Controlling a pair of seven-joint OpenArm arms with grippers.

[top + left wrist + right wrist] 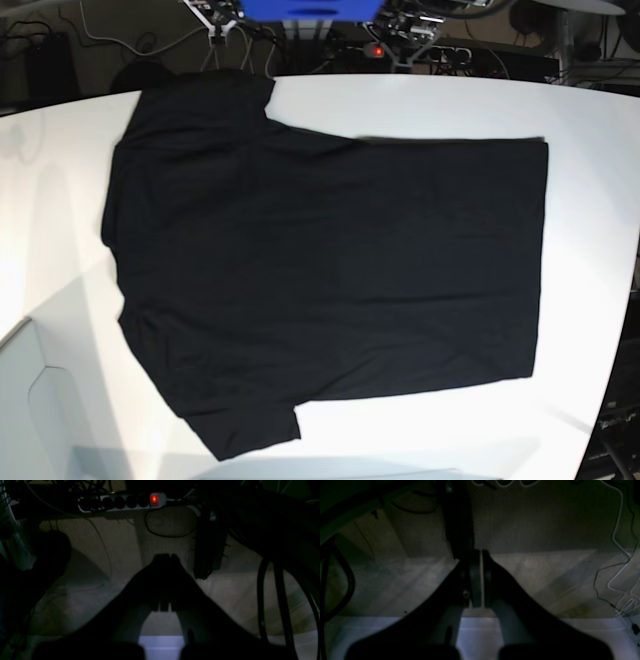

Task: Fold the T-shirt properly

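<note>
A plain black short-sleeved T-shirt [330, 270] is spread flat and unfolded, laid sideways: the collar end and both sleeves are seen at the base view's left, the straight hem at its right.

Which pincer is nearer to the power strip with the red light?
Left, probably. The power strip lies ahead of the left pincer in its wrist view; the right pincer faces only floor and cables.

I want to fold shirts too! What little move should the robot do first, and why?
Probably bring one arm up over the table toward a sleeve. The T-shirt lies flat and unfolded, and neither arm is over it. Both wrist cameras see floor and cables, with the left gripper and right gripper shut and empty.
</note>
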